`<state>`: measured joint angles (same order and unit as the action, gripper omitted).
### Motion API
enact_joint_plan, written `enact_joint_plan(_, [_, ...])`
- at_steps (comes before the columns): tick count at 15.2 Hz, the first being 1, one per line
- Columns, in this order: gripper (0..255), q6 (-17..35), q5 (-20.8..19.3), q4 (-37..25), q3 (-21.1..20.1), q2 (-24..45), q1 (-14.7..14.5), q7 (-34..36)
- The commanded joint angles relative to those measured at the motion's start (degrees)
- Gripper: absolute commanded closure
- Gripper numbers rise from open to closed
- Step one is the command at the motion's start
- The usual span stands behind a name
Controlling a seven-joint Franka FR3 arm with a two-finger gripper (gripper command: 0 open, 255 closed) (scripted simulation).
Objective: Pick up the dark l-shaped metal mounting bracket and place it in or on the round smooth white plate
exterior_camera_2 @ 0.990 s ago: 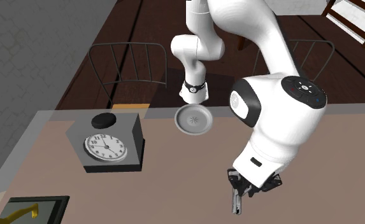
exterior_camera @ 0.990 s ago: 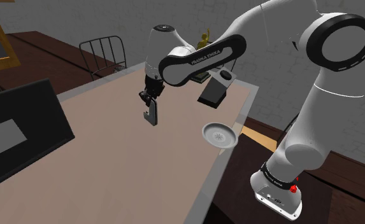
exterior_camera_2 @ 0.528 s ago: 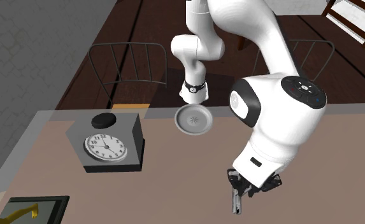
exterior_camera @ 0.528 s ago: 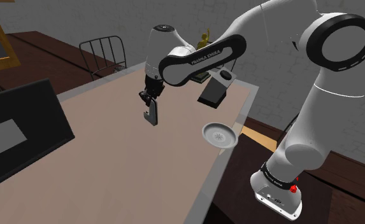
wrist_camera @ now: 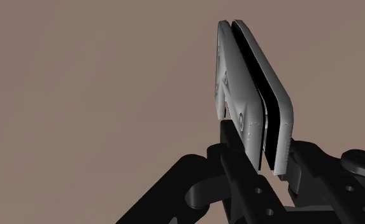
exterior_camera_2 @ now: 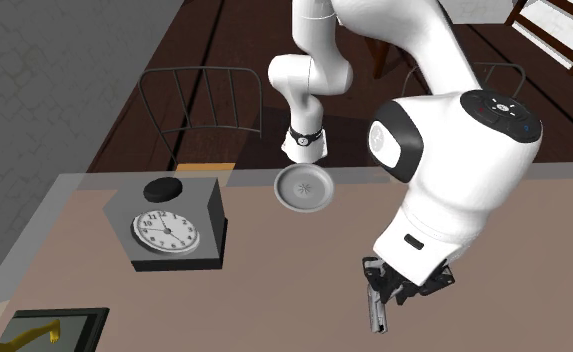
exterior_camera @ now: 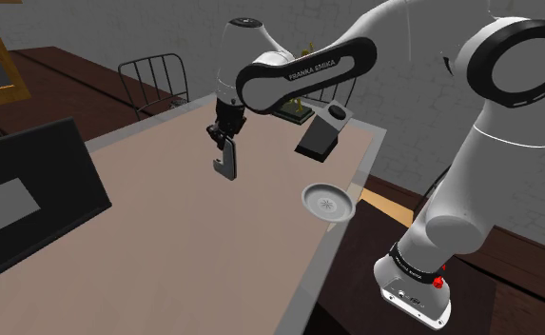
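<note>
The bracket [exterior_camera: 226,164] hung from the gripper [exterior_camera: 224,136] above the tan surface [exterior_camera: 165,219], clear of it, with its long axis running almost straight down from the fingers. In the shoulder view it read as a dark flat strip with a small hook-like turn at the lower end. The second exterior view showed the bracket [exterior_camera_2: 377,310] as a narrow grey sliver pointing down below the gripper [exterior_camera_2: 392,288], its foot too small to make out.

From the wrist view, the bracket [wrist_camera: 248,102] pointed away from the gripper [wrist_camera: 260,149] and was seen nearly edge-on: thin grey metal with rounded corners and small holes in its face, and a dark gap between two leaves. Its L shape could not be judged from there. The black fingers [wrist_camera: 235,143] pinched its near end from both sides, hiding that end.

The plate [exterior_camera: 329,202] lay well apart from the bracket, near the surface's edge towards the stand: round, pale grey, shallow, with a faint starburst at its centre. In the second exterior view the plate [exterior_camera_2: 305,187] sat beside a dark box clock [exterior_camera_2: 165,231] with a white dial and a black knob [exterior_camera_2: 162,188] on top. The arm hid part of a gold statuette in the shoulder view.
</note>
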<state>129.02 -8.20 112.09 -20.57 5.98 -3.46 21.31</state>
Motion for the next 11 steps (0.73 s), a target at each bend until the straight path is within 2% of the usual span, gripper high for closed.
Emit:
enact_joint_plan(1, [255,-1.44,0.40,-0.99,-0.01,-0.51,0.09,-0.44])
enact_joint_plan(9, [255,-7.23,1.54,-5.39,-0.13,-2.07,0.17,-1.51])
enact_joint_plan(10, [255,-7.25,1.54,-5.40,-0.13,-2.08,0.17,-1.51])
enact_joint_plan(11, [255,-6.84,2.65,-2.76,0.04,-4.54,0.58,-2.42])
